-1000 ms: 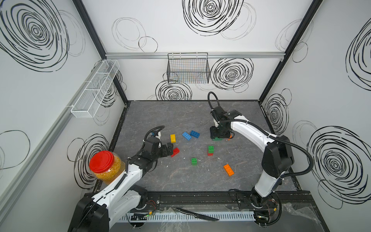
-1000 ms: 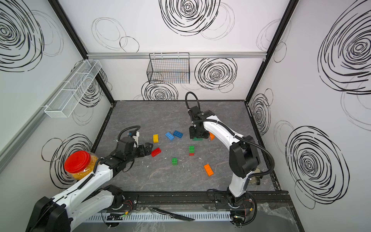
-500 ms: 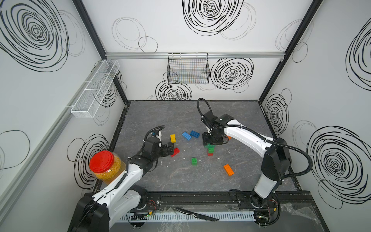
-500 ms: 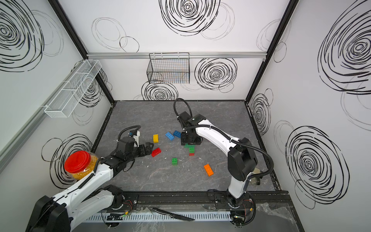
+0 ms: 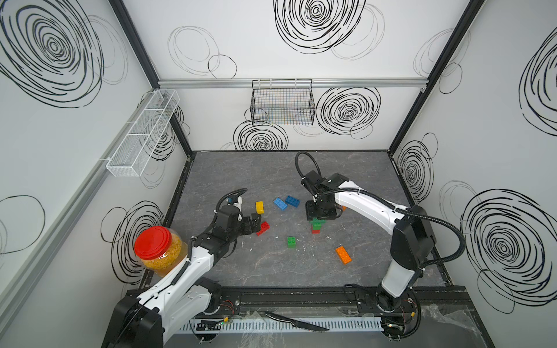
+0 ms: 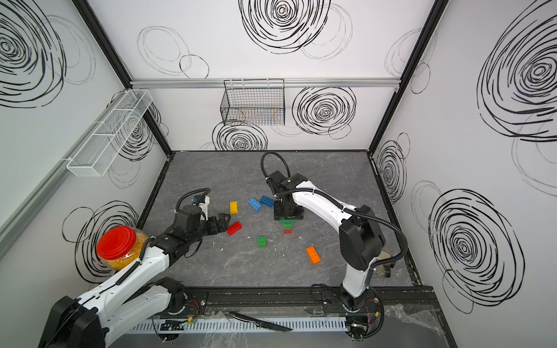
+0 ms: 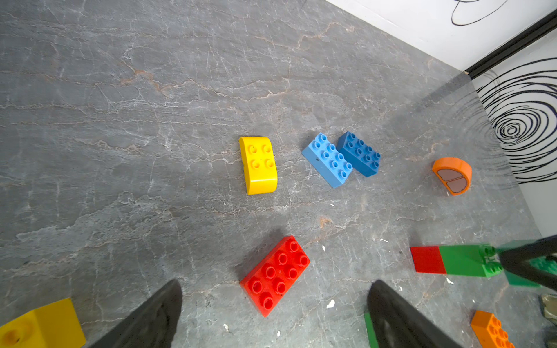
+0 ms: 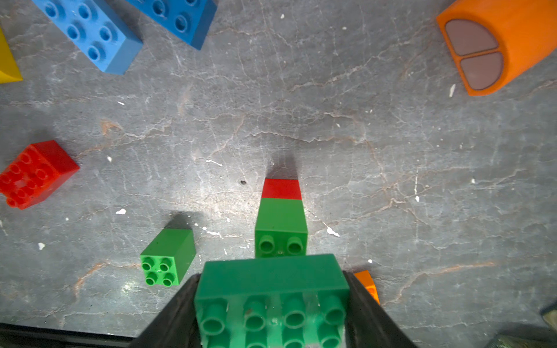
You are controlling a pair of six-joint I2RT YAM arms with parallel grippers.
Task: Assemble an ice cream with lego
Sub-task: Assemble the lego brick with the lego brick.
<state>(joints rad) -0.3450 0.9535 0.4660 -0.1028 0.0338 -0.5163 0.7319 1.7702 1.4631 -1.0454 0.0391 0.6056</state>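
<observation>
Right gripper: your right gripper (image 8: 271, 304) is clamped on a dark green oblong brick (image 8: 271, 277), with a black finger on each short end.
Held brick: it hangs mid-table directly over a two-brick stack. Some of the stack's top studs show beside it, and you cannot tell whether the two touch.
Stack: a light green square brick (image 8: 281, 223) sits on a red base brick (image 8: 281, 189), upright on the table (image 5: 241, 174).
Left gripper: your left gripper (image 5: 255, 224) is spread wide and holds nothing, low over the left side of the table.
Red oblong brick (image 7: 275, 274): it lies studs up just beyond the left fingers (image 7: 156, 313), in the gap they frame, untouched.
Yellow rounded brick (image 5: 259, 207): just beyond the red oblong brick, on its far side.
Blue pair: the lighter blue brick (image 5: 280, 203) and the darker blue brick (image 5: 292, 201) lie side by side, left of the right gripper.
Small green brick (image 5: 291, 242): alone, near and left of the stack.
Orange oblong brick (image 5: 343, 254): near right, well apart from the rest.
Orange dome piece (image 7: 452, 174): on its side, right of the blue pair.
Jar (image 5: 156, 250): red-lidded, at the near left beside your left arm.
</observation>
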